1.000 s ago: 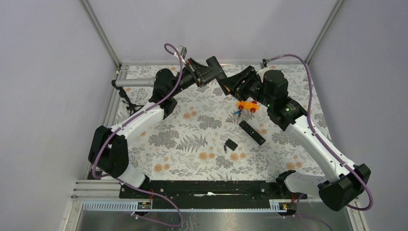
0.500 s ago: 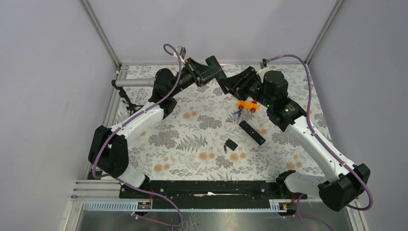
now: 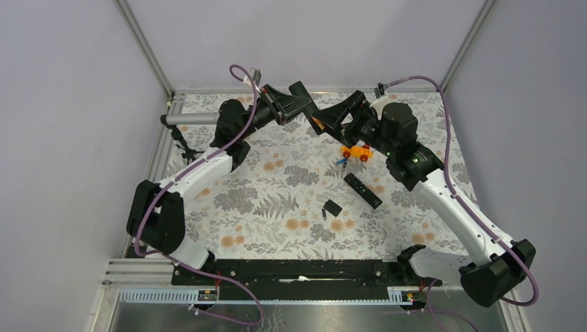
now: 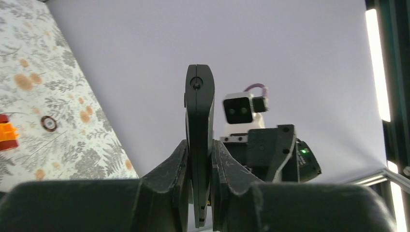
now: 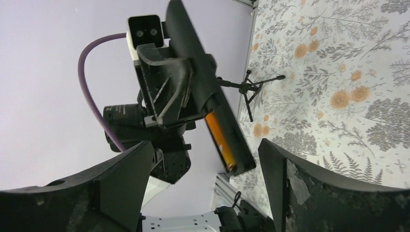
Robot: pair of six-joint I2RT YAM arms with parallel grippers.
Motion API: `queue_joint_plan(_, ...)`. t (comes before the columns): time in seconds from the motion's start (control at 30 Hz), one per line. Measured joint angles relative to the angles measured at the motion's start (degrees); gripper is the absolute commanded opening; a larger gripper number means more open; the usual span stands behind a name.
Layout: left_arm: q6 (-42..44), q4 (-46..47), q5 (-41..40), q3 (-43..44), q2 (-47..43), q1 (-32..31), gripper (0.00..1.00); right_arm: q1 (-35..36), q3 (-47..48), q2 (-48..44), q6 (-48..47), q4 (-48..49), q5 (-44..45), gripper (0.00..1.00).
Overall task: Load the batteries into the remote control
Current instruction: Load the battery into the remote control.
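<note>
1. A small black tripod point(image 3: 181, 144) stands at the far left of the bench point(image 3: 277, 180), well apart from everything else.
2. The left fingers point(image 4: 171, 169) are clenched on the remote point(image 4: 199, 111). They grip it by its two broad faces and hold it in the air over the far part of the bench. In the left wrist view it is seen edge-on and stands upright out of the grip.
3. In the right wrist view the remote's bay is uncovered. One orange battery point(image 5: 220, 137) lies in it lengthwise, near the remote's free end.
4. The right fingers point(image 5: 309, 193) are released and spread wide. They face the bay end of the remote and do not touch it. Nothing is held between them.
5. A small black cover point(image 3: 333, 207) lies flat on the bench near its middle, apart from both arms. A tiny dark item lies just beside the cover, too small to identify.
6. A tiny blue object point(image 3: 340, 162) lies on the bench, touching or just beside the orange toy. It is too small to identify.
7. The orange toy point(image 3: 356, 152), with red knobs, sits on the bench below the right wrist.
8. A second remote point(image 3: 363, 190) lies flat and at a slant on the bench. It sits between the toy and the cover and touches neither.
</note>
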Motion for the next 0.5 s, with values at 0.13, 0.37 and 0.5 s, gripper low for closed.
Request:
queue_joint_plan(0.13,1.5,-2.1,0.7,-1.2,0.0,1.0,0.00,-0.5,0.5,-0.6,-4.7,-2.4,0.1,0.73)
queue_joint_plan(0.37,4.1,-6.3,3.2,-1.2,-1.4,1.0,0.00,-1.1,4.1,-0.5,-16.8,-7.7,1.0,0.56)
queue_joint_plan(0.5,5.0,-8.6,4.0,-1.1,-1.6,1.1,0.00,-1.1,5.7,-0.4,-22.9,-8.9,0.8,0.51)
